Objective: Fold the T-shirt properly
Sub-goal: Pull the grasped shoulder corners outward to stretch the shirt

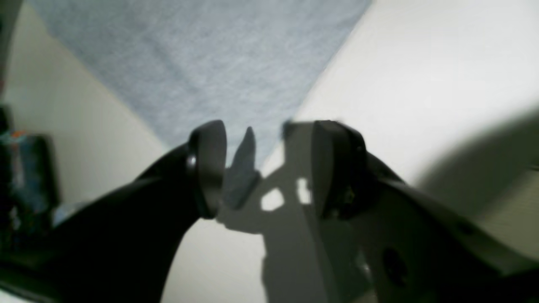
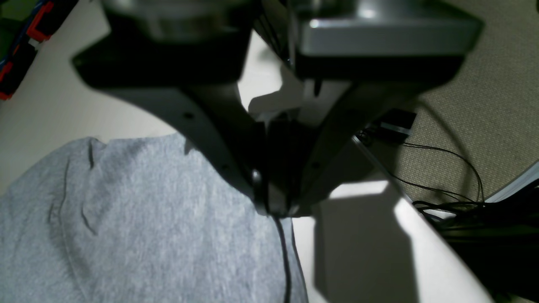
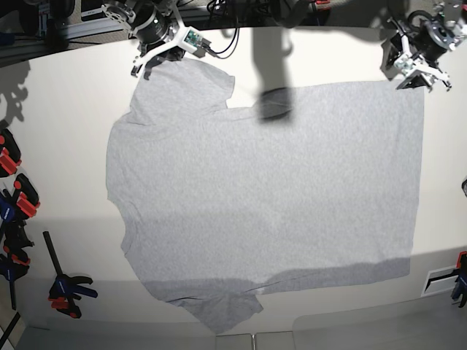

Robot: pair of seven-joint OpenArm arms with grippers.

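Base view: large light heather-grey short-sleeved cotton T-shirt (image 3: 270, 197) spread flat, plain side up, across the off-white tabletop (image 3: 66, 146), hem edge running down the view's right, sleeves at top left and bottom centre, a few shallow creases near the left edge. Left gripper (image 3: 416, 79) moving at the top right, right by the shirt's far hem corner, jaws apart. Right gripper (image 3: 139, 67) at the top left, sitting at the edge of the upper sleeve. Dark shadow blob on the cloth near the top centre. Red-and-black bar clamps (image 3: 14, 189) lined up along the table's left edge, well clear of the shirt. Left wrist view, blurry: two black fingers (image 1: 208, 168) spread w/ a clear gap, nothing between them, shirt corner pointing straight into that gap, fingertips just short of the fabric or barely over it — can't tell if touching. Right wrist view: black fingers (image 2: 261, 189) pressed fully together, tips at the grey sleeve edge; whether any cloth is pinched, can't tell. Thin dark crease (image 2: 284, 252) trailing down over the fabric; beige carpet (image 2: 484, 126) past the table edge.
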